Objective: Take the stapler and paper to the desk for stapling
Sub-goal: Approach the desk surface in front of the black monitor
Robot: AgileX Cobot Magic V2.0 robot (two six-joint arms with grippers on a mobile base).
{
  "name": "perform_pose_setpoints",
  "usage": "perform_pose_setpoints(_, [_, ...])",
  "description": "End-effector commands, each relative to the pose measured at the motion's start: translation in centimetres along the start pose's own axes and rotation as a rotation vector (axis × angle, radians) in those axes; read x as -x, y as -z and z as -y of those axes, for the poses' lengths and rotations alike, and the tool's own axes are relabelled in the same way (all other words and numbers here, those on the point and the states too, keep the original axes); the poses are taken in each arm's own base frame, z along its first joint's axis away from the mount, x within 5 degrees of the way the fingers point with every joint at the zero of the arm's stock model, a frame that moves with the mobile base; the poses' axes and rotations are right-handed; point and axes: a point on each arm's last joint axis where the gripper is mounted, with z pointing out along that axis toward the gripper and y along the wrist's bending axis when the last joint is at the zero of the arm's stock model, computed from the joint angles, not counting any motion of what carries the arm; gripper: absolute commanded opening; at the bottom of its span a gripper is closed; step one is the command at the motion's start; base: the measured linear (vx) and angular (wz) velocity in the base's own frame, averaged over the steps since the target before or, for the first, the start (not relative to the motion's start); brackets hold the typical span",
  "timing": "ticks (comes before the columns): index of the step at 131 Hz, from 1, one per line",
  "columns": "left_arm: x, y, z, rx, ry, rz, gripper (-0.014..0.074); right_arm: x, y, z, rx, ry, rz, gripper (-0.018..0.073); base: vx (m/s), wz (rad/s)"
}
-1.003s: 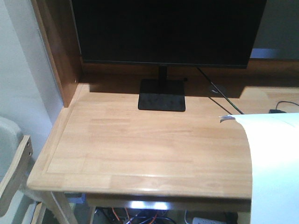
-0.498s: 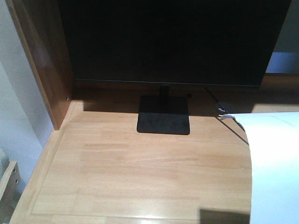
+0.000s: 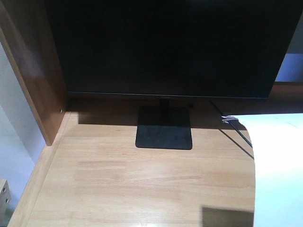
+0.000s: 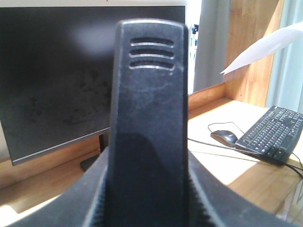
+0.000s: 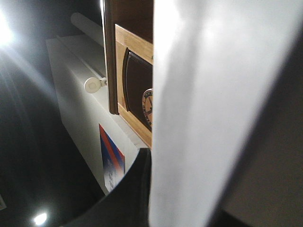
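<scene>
finds the stapler (image 4: 149,109) clamped upright between the fingers of the left gripper (image 4: 149,208), filling the middle of the left wrist view, ribbed end uppermost. places it aloft facing the monitor (image 3: 165,47), with the desk (image 3: 142,184) lower in that view; cannot tell its height above the wood.

finds the paper (image 3: 279,175) pinched in the right gripper (image 5: 184,208), closed on the sheet, with one dark finger (image 5: 130,189) pressed against its left face in the right wrist view. places the sheet at the right edge of the front view, hanging curved over the right side of the desk, upper corner near a black cable (image 3: 234,131). sees its corner high at the right of the left wrist view, with a keyboard (image 4: 274,135) and a mouse (image 4: 223,137) lying on the wood lower down.

against the picture of one second ago: stands closer to the desk, front edge and underside gone out of frame. shows the monitor enlarged across the upper half and its base (image 3: 164,133) lower in the picture. shows the brown side panel (image 3: 33,85) larger at the left. keeps the paper at the same right-hand spot. adds a dark shadow patch (image 3: 227,217) at the bottom edge, taller than half a second ago.
</scene>
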Motion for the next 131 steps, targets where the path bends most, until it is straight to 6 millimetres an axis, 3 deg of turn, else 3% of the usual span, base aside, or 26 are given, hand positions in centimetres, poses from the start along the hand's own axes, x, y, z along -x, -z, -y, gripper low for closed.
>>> perform_pose_setpoints(1, [1.74,0.09,-0.05,0.001,0.012,0.123,-0.0006,0.23,-0.50,-0.86,0.053,0.016,0.010,-0.0007,0.05,-0.03])
perform_pose_setpoints(131, [1.74,0.09,-0.05,0.001,0.012,0.123,-0.0006,0.23,-0.50,-0.87,0.054,0.016,0.010,-0.0007,0.00,0.00])
